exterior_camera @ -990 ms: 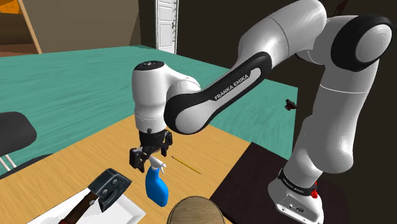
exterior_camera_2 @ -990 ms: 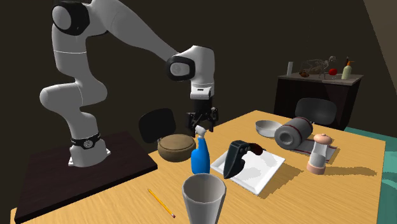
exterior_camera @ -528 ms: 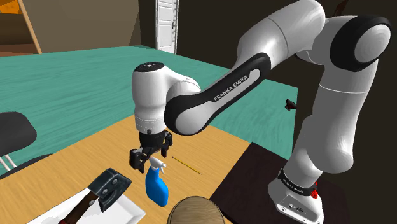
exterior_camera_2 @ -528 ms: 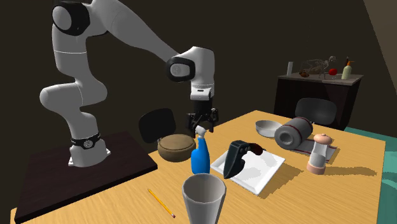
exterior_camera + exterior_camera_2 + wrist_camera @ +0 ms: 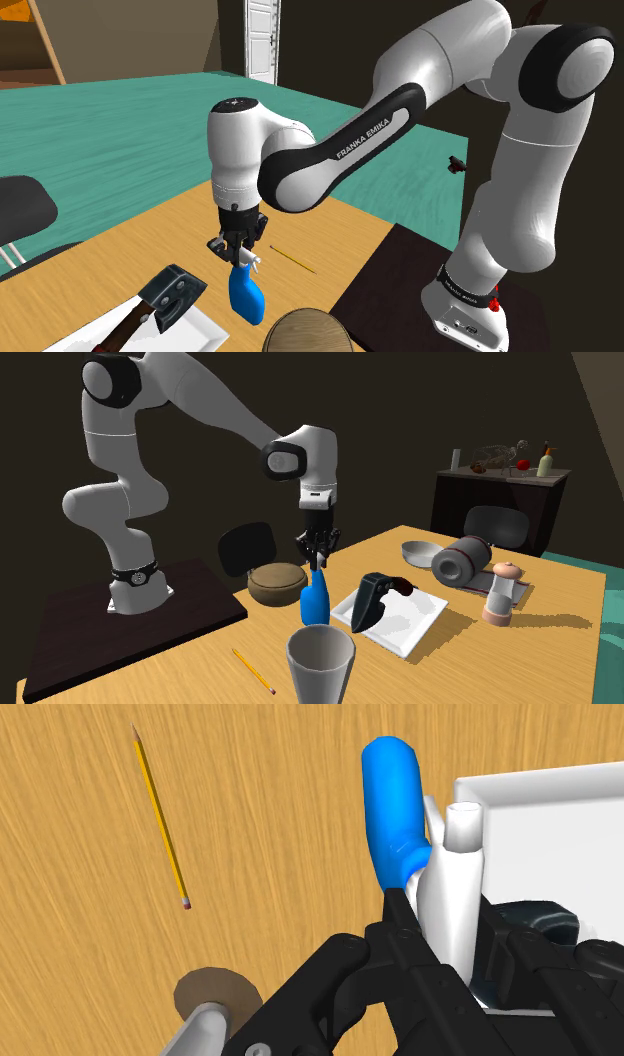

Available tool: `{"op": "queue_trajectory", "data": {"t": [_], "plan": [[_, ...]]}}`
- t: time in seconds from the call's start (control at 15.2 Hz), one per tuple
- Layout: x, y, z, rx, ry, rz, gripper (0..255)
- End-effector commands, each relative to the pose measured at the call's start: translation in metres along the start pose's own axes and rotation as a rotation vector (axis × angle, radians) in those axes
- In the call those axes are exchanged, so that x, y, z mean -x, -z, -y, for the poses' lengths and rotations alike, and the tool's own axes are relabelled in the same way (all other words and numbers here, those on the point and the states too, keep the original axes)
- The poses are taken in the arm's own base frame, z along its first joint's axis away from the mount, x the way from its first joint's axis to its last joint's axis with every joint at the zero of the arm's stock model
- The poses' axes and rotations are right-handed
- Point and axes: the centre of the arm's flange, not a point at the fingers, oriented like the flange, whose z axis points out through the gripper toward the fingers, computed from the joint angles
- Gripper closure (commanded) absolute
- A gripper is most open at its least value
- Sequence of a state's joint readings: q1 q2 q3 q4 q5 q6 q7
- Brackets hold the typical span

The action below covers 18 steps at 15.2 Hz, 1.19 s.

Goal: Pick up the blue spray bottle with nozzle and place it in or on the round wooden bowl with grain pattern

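Observation:
The blue spray bottle (image 5: 246, 297) with a white nozzle stands upright on the wooden table, just beside the round wooden bowl (image 5: 305, 335). My black gripper (image 5: 238, 252) comes straight down on the bottle's top and is shut on the white nozzle. In the second exterior view the gripper (image 5: 318, 560) clasps the top of the bottle (image 5: 315, 602), with the bowl (image 5: 277, 582) to its left. The wrist view has the fingers of the gripper (image 5: 445, 929) pressed against the white nozzle, and the bottle's blue body (image 5: 393, 804) reaches away beyond them.
A white tray (image 5: 415, 624) holding a black object (image 5: 373, 599) lies right of the bottle. A yellow pencil (image 5: 253, 670) and a grey cup (image 5: 320, 662) are nearer that camera. A grey roll (image 5: 460, 560), a grinder (image 5: 500, 592) and a grey dish (image 5: 418, 552) stand farther right.
The fingers stood apart around the nozzle before; now they have closed on it. The arm and the bottle have stayed in place.

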<state>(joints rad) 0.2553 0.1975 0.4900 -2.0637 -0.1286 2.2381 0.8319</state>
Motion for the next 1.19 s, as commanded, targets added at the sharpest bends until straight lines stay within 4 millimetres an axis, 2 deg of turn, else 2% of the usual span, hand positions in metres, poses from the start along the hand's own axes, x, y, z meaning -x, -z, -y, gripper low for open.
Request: {"op": "queue_trajectory", "data": {"t": [0.0,0.07,1.12], "plan": [[0.0,0.0,0.0,0.0,0.0,0.0,255],[0.0,0.0,0.0,0.0,0.0,0.0,255],[-0.001,0.084,0.0,0.0,0.0,0.0,255]]}}
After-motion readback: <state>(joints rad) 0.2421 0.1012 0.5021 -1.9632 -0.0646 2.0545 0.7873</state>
